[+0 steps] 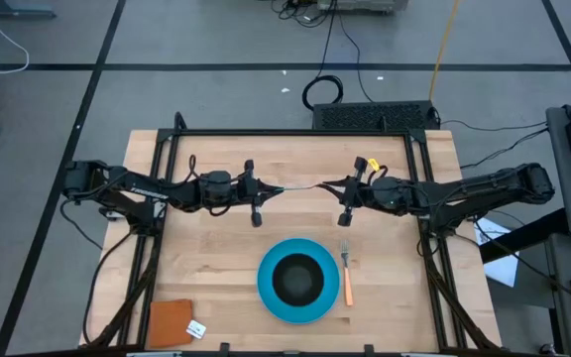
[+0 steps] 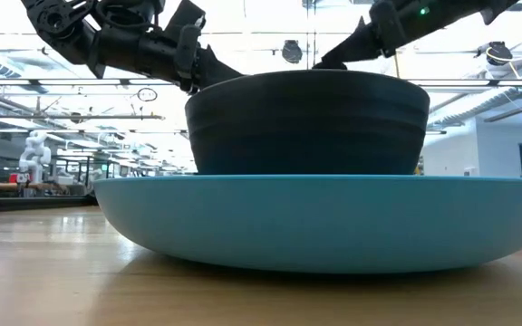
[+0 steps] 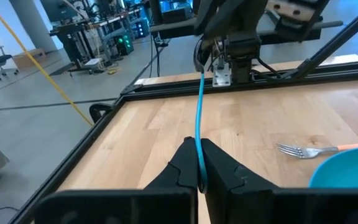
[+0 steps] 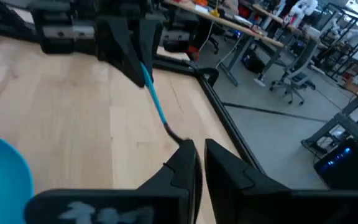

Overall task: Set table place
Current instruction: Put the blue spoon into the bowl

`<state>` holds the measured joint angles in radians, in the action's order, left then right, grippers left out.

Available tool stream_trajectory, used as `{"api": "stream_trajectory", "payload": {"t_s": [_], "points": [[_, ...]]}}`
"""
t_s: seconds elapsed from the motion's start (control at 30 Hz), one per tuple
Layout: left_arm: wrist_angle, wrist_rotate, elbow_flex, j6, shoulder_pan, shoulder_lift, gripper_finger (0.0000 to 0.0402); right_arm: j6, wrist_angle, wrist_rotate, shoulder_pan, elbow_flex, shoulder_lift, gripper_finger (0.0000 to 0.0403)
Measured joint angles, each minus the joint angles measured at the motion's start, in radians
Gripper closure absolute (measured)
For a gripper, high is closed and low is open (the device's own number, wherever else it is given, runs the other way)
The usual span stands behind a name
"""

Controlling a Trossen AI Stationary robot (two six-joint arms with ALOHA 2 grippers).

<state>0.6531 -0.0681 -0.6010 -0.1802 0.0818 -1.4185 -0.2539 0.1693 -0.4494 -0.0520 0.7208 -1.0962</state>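
Between the two pincers, above the far half of the table (image 1: 216, 233), hangs the spoon (image 3: 199, 130), stretched level from one arm to the other. The left gripper (image 3: 196, 167) is clenched on its teal handle, the thin blue shaft running straight out from between the fingers toward the other arm. The right gripper (image 4: 197, 163) is closed on the opposite, dark end (in its own wrist view the teal handle slants away from the fingertips to the left arm's fingers). In the high view the spoon shows only as a thin line spanning the gap between the left gripper (image 1: 257, 211) and the right gripper (image 1: 346, 212).

On the near side of both pincers, roughly midway between them, the blue plate (image 1: 269, 285) lies flat on the wood with the black bowl (image 1: 296, 278) sitting upright in its middle. Just beside the plate, below the right gripper, the orange-handled fork (image 1: 347, 275) lies with its tines pointing toward that gripper. A brown-orange square (image 1: 170, 322) with a white tag rests well apart, near the table's front corner on the left arm's side.
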Motion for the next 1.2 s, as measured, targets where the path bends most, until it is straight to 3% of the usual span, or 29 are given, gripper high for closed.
{"api": "stream_trajectory", "payload": {"t_s": [0.5, 0.67, 0.83, 1.07, 1.2], "points": [[-0.003, 0.014, 0.002, -0.017, -0.027, -0.002, 0.0398, -0.028, -0.019, -0.001, -0.036, 0.003, 0.028, 0.0378], [-0.008, 0.008, 0.002, 0.007, -0.011, -0.002, 0.0398, -0.090, -0.108, 0.005, -0.084, 0.003, 0.094, 0.0378], [-0.008, -0.002, 0.002, 0.006, -0.003, -0.002, 0.0398, -0.042, -0.189, 0.005, -0.113, -0.004, 0.186, 0.0394], [-0.008, -0.002, 0.002, 0.006, -0.003, -0.002, 0.0398, -0.048, -0.049, 0.010, -0.094, -0.140, 0.346, 0.0402], [-0.008, -0.001, 0.002, 0.006, -0.004, -0.002, 0.0398, -0.044, -0.052, 0.122, -0.054, -0.180, 0.423, 0.0402]]}}
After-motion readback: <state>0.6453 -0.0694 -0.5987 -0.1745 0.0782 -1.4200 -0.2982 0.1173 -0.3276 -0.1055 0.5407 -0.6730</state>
